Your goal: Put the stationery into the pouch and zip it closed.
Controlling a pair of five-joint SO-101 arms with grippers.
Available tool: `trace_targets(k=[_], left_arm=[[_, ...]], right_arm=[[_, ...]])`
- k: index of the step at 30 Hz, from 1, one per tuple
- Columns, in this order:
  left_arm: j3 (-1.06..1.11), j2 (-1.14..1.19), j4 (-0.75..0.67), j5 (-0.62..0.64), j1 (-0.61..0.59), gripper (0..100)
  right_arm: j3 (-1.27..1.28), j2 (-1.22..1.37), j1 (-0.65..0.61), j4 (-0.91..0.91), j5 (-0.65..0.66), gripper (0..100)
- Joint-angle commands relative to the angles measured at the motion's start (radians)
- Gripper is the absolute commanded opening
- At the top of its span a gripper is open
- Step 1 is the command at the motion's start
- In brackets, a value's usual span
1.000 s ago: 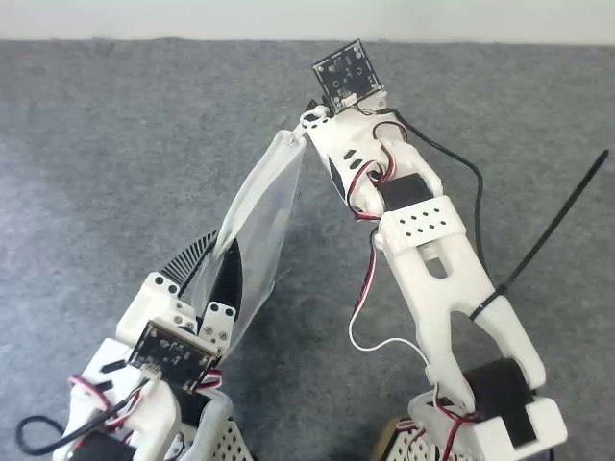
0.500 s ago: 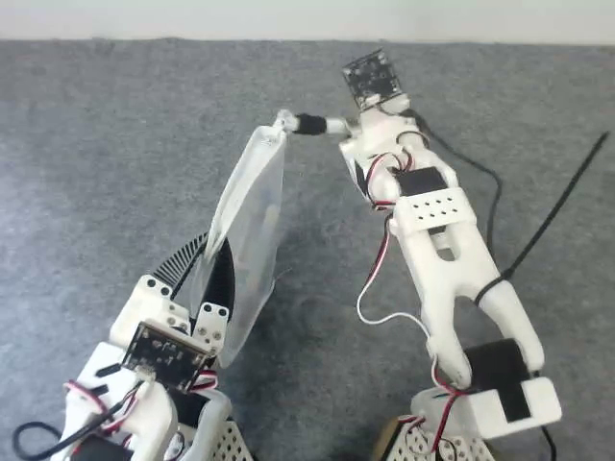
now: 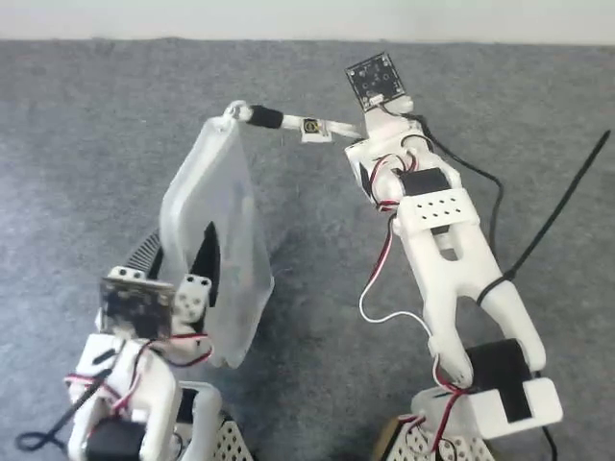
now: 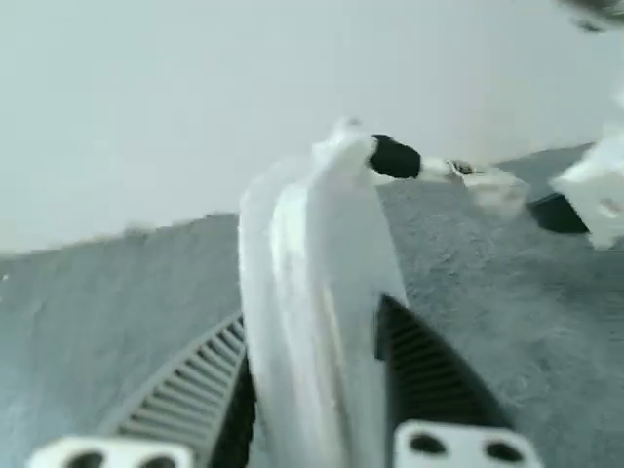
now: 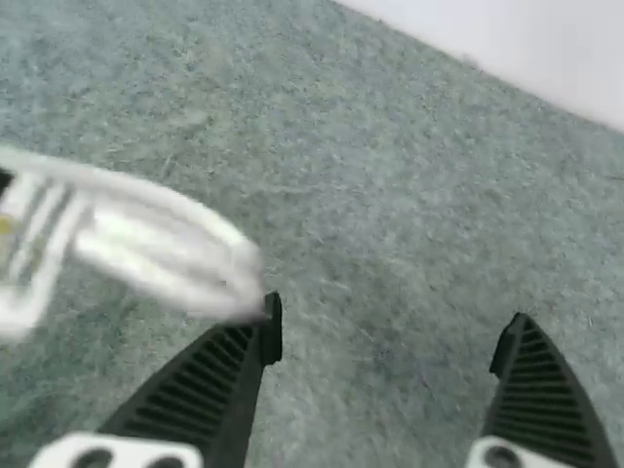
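Left claw [image 4: 312,327] opening around pouch [image 4: 310,234]; right claw [image 5: 395,314] spread wide, white strap [image 5: 146,244] beside one fingertip.

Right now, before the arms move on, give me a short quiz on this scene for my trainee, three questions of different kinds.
1. True or false: the left gripper is shut on the pouch.
2. Fill in: the strap reaches from the pouch's far end towards the ___ arm.
3. Pick one. The right gripper has its jaws: A) open, with carpet between them; B) shut on the strap; C) shut on the pouch.

Key: 1 false; 2 right; 3 A.
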Motion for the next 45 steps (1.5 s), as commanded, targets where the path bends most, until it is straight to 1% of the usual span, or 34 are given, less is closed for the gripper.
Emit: trace_targets(k=[1,5,8,14,23,25,31,34,37,45], left_arm=[[0.025,-0.017,-0.098,0.077,-0.084,21],[0.071,-0.015,-0.184,0.12,-0.15,21],[0.108,-0.015,-0.262,0.164,-0.224,21],[0.18,-0.014,-0.419,0.302,-0.379,21],[0.188,-0.015,-0.442,0.493,-0.589,21],[0.193,-0.015,-0.468,0.534,-0.638,21],[0.191,-0.015,-0.489,0.635,-0.772,21],[0.189,-0.015,-0.491,0.651,-0.802,21],[0.189,-0.015,-0.491,0.651,-0.796,21],[0.194,-0.015,-0.491,0.649,-0.692,21]], right_arm=[[-0.012,-0.081,-0.007,-0.004,-0.005,32.9],[-0.012,-0.079,-0.007,-0.004,-0.005,32.9],[-0.012,-0.079,-0.007,-0.004,-0.005,32.9],[-0.012,-0.079,-0.007,-0.004,-0.003,32.9],[-0.012,-0.079,-0.007,-0.004,-0.003,32.9],[-0.012,-0.079,-0.007,-0.004,-0.003,32.9],[-0.012,-0.079,-0.007,-0.004,-0.003,32.9],[-0.012,-0.079,-0.007,-0.004,-0.003,32.9],[-0.012,-0.079,-0.007,-0.004,-0.003,32.9],[-0.012,-0.079,-0.007,-0.004,-0.003,32.9]])
